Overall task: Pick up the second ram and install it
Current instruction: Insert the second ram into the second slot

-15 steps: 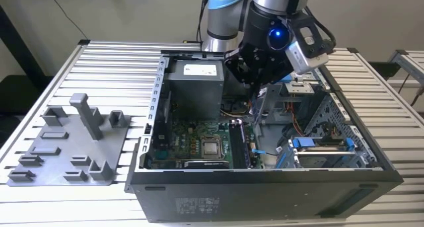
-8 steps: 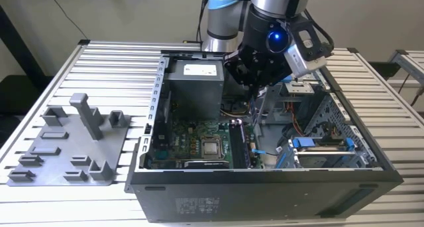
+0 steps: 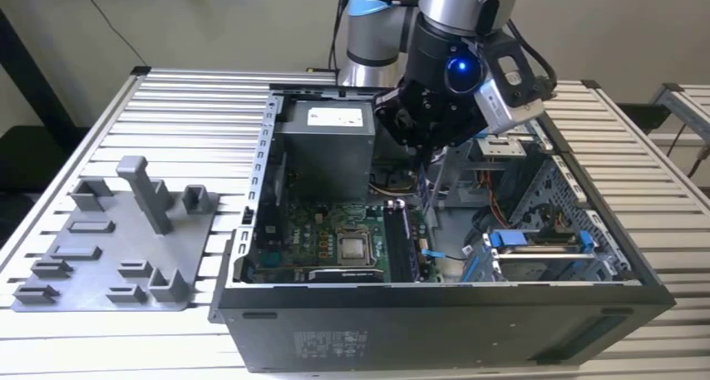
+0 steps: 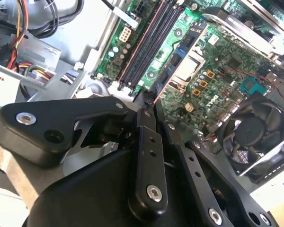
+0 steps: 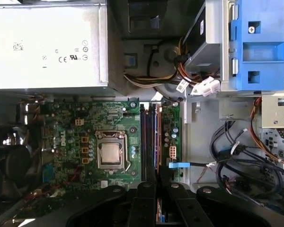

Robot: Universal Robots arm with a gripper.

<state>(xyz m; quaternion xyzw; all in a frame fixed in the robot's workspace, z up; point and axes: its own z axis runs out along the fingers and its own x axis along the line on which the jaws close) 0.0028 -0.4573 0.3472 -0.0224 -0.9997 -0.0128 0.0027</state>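
Note:
My gripper [image 3: 427,143] hangs inside the open computer case [image 3: 621,264], over the motherboard's right side in the exterior view. Its fingers are shut on the second ram [image 4: 180,52], a thin bluish-dark stick with black chips and a gold lower edge. In the first wrist view the ram [image 5: 159,142] appears edge-on, reaching out from the gripper [image 5: 160,191] and running parallel to the long black memory slots [image 5: 149,142], right beside them. In the exterior view the ram [image 3: 427,185] hangs below the fingers, above the slots [image 3: 397,239]. Whether it touches a slot I cannot tell.
A grey power supply [image 3: 322,139] fills the case's back corner, with cable bundles [image 5: 236,156] beside the slots. The processor socket [image 5: 109,153] and a black fan [image 4: 255,132] lie nearby. A blue drive bracket [image 5: 255,42] sits opposite. The grey fixture plate [image 3: 111,239] lies outside the case.

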